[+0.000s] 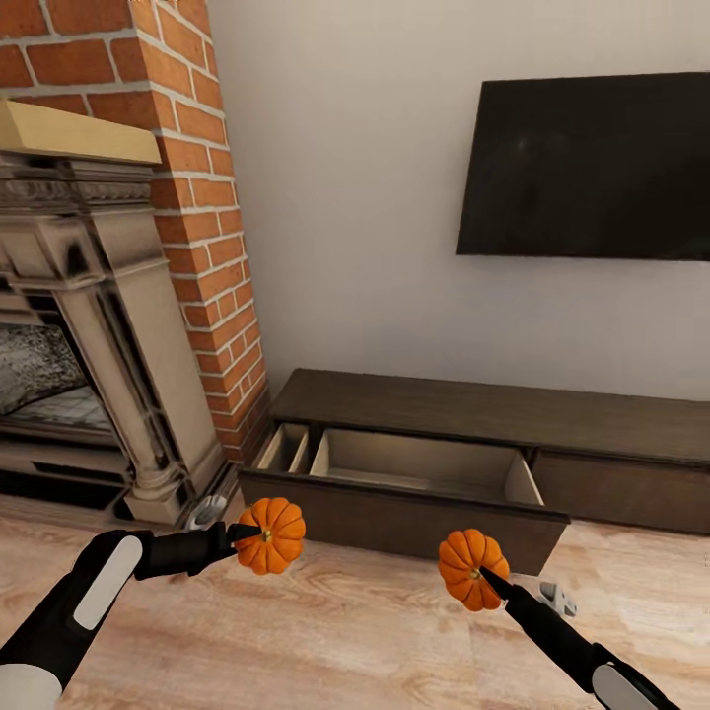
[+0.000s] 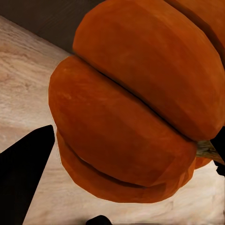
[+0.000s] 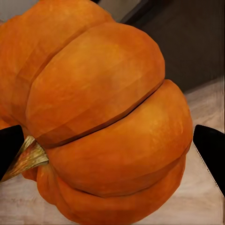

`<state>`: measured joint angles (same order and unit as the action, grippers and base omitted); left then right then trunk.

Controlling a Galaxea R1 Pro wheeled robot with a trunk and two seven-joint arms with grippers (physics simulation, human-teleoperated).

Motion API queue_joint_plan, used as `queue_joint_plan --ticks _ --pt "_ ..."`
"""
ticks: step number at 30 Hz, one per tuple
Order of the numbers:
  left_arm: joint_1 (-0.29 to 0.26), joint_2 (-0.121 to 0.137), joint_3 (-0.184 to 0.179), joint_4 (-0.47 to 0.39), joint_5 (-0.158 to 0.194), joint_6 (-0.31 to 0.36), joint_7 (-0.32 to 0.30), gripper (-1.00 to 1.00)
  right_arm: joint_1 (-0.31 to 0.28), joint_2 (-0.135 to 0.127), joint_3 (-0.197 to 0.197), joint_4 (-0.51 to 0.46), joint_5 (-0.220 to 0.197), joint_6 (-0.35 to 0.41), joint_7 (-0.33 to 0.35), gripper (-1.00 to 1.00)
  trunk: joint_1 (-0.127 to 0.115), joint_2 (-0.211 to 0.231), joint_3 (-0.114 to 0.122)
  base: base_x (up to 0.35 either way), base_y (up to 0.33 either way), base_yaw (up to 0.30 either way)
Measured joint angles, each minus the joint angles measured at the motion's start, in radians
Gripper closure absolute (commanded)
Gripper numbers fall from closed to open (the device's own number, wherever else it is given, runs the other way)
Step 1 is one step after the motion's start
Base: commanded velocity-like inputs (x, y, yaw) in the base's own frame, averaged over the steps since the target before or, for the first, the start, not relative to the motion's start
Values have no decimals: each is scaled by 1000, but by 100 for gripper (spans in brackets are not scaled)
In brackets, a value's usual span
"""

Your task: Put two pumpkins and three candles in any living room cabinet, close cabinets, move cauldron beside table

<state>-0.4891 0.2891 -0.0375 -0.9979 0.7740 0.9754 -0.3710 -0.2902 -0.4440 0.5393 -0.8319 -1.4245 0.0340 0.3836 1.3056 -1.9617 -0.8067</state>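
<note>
I am holding one pumpkin (image 1: 271,534) in the left pincer (image 1: 247,533) and a second pumpkin (image 1: 472,569) in the right pincer (image 1: 490,582), both pinching. The open cabinet (image 1: 414,513) lies at twelve o'clock. Judged rigid, light, slippery-ribbed; I am gripping across the ribs.

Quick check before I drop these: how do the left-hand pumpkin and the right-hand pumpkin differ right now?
The left pumpkin sits higher in the head view, before the open drawer's left end; the right pumpkin hangs lower, before its right half. The left gripper reaches in sideways, the right gripper from below. Both are orange, ribbed, similar-sized, held off the floor.
</note>
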Motion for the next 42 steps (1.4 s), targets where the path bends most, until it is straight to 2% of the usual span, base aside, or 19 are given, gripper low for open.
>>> queue_joint_plan --ticks 8,26,42 --pt "0 0 2 0 0 0 0 100 0 0 0 0 -1 1 1 100 -31 56 28 0 0 -220" --pt "0 0 -1 0 2 1 0 100 0 0 0 0 -1 -1 0 100 -100 182 85 0 0 -9" --pt "0 -1 -1 0 2 1 0 100 0 0 0 0 -1 0 0 100 -161 294 137 0 0 -69"
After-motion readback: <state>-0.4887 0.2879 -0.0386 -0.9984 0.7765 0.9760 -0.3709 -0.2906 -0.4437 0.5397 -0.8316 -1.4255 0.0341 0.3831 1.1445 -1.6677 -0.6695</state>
